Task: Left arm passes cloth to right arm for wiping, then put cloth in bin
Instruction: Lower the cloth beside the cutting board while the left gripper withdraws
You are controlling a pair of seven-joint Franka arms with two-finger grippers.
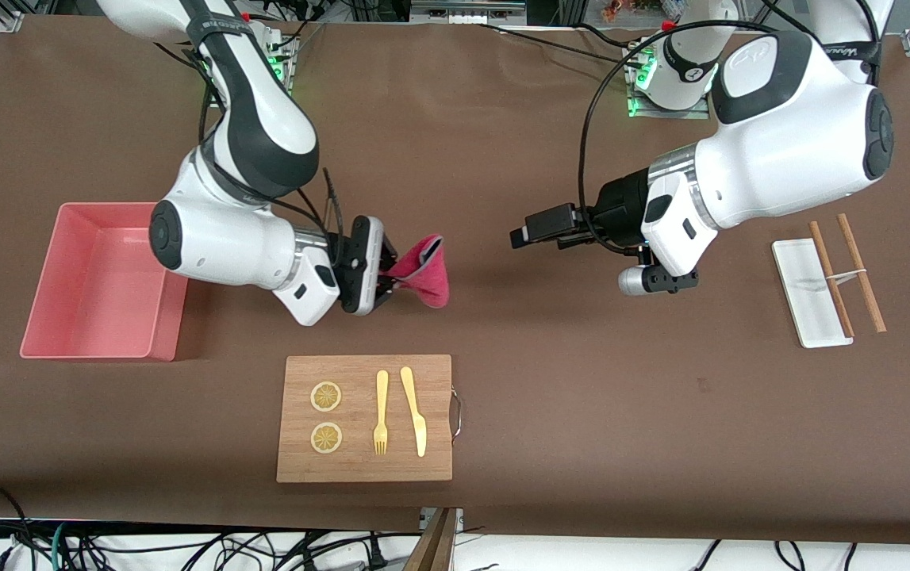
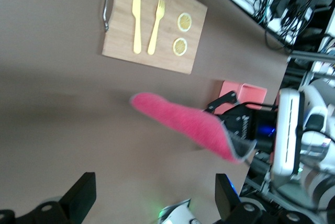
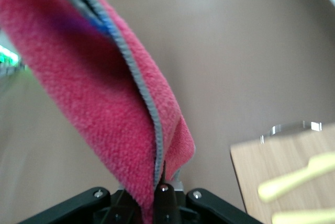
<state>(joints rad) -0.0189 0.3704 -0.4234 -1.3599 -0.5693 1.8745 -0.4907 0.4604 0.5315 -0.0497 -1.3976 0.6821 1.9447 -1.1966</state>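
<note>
Cloth (image 1: pixel 427 274) is hanging folded from the right gripper (image 1: pixel 385 279), pinched at one edge with the fingers closed on it, over bare table near the middle of the desk, between the bin (image 1: pixel 104 281) and the left gripper (image 1: pixel 520 235); the right wrist view is showing the crimson pile draping from the closed fingertips, grey underside lining the fold; the handover appears to be done, and the wiping step seems to be the one in hand. The left gripper is hovering over the table toward the left arm's end, its fingers spread and holding nothing, apparently waiting. For a clean wipe, the right arm is likely needing to lower until the drooping fold is lying flat on the surface, and to keep its pinch firm so the fabric is not slipping out; sweeping clear of the chopping board (image 1: pixel 365 419), which is sitting toward the front edge with a fork (image 1: pixel 381 412), a knife (image 1: pixel 414 410) and two lemon slices (image 1: pixel 326 416), is looking wise. The bin is standing near the edge at the right arm's end, beside that arm; a white tray (image 1: pixel 810 293) and chopsticks (image 1: pixel 847 274) are lying toward the left arm's edge.
</note>
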